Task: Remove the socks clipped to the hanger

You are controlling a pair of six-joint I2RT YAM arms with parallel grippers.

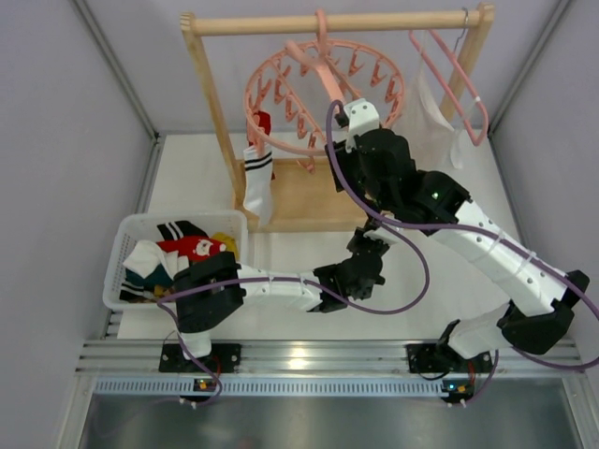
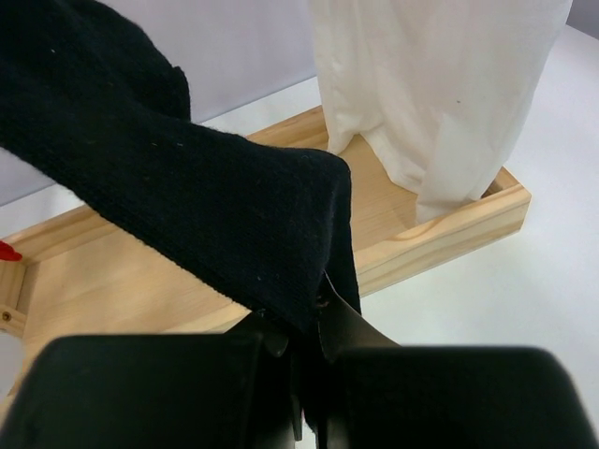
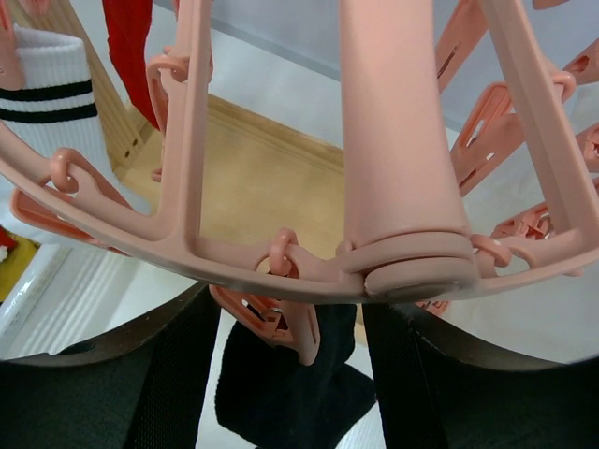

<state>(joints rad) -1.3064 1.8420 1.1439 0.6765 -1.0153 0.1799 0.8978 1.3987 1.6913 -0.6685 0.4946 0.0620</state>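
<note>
The round salmon-pink hanger (image 1: 323, 94) hangs from the wooden rack's top bar. A white striped sock (image 1: 257, 182) and a red sock (image 1: 264, 122) are clipped at its left; both also show in the right wrist view, the white one (image 3: 47, 94) and the red one (image 3: 126, 47). My right gripper (image 1: 357, 117) is open at the ring's near edge (image 3: 281, 271), its fingers either side of a clip (image 3: 292, 323). A black sock (image 3: 281, 393) hangs just under that clip. My left gripper (image 2: 304, 313), below the right arm (image 1: 368, 245), is shut on the black sock (image 2: 187, 187).
A white cloth garment (image 1: 432, 117) hangs on a plain pink coat hanger (image 1: 459, 84) at the rack's right, and shows close by in the left wrist view (image 2: 440, 94). The rack's wooden base (image 1: 299, 201) lies below. A white basket (image 1: 126, 271) holding several socks stands at the left.
</note>
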